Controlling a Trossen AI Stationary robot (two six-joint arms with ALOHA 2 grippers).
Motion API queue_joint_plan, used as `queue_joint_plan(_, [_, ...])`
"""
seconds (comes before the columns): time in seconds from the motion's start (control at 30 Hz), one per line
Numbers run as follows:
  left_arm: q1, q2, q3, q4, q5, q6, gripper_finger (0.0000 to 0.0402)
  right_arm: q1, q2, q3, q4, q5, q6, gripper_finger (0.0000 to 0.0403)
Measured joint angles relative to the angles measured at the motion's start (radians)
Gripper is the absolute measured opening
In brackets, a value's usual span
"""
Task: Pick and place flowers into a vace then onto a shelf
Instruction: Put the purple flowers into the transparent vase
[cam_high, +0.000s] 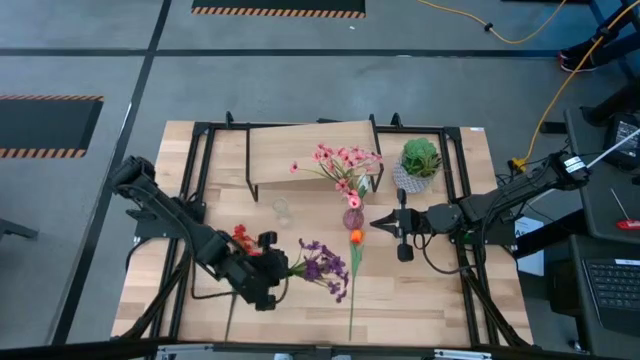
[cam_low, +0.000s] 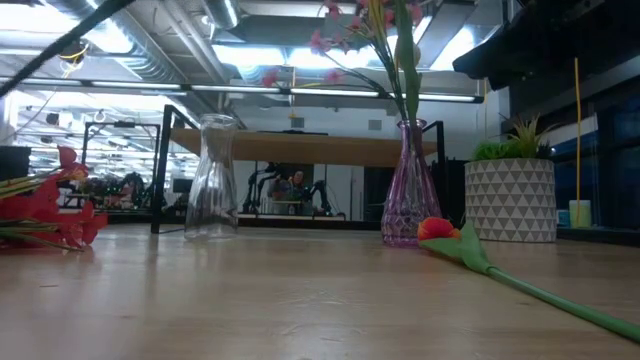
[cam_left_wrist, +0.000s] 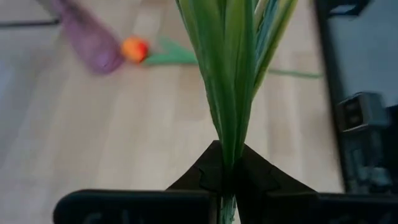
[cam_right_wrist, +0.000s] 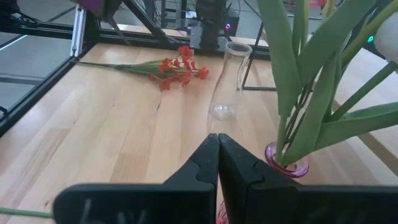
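My left gripper (cam_high: 272, 268) is at the near left, shut on a bunch of purple flowers (cam_high: 322, 262) whose blossoms point toward the table's right. Red flowers (cam_high: 240, 237) lie on the table beside it. An orange flower (cam_high: 356, 237) lies on the wood with its long stem (cam_high: 351, 300) running toward the near edge. Pink flowers (cam_high: 345, 162) stand in a purple vase (cam_high: 353, 217). A clear vase (cam_high: 282, 210) stands empty in front of the shelf (cam_high: 310, 150). My right gripper (cam_high: 378, 222) is shut and empty, just right of the purple vase. My left gripper pinches the purple flowers' bundled green stems and leaves (cam_left_wrist: 227, 146) between its two fingers (cam_left_wrist: 205, 171). The stems run straight out along the fingers and fan wider beyond them. The fingers slant downward from the table's left. No part of the bunch shows at table level in the low view.
A round green plant in a white patterned pot (cam_high: 420, 165) stands at the far right, beside the shelf. The table's black metal frame (cam_high: 195, 180) runs along its edges. Bare wood lies between the clear vase and the near edge.
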Motion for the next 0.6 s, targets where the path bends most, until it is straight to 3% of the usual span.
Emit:
queue_joint_plan(0.33, [0.052, -0.209, -0.340, 0.468, 0.036, 0.242, 0.0017, 0.000, 0.000, 0.000, 0.004, 0.000, 0.002, 0.0013])
queue_joint_plan(0.6, [0.111, -0.305, -0.516, 0.630, 0.072, 0.268, 0.0017, 0.000, 0.000, 0.000, 0.038, 0.000, -0.001, 0.0013])
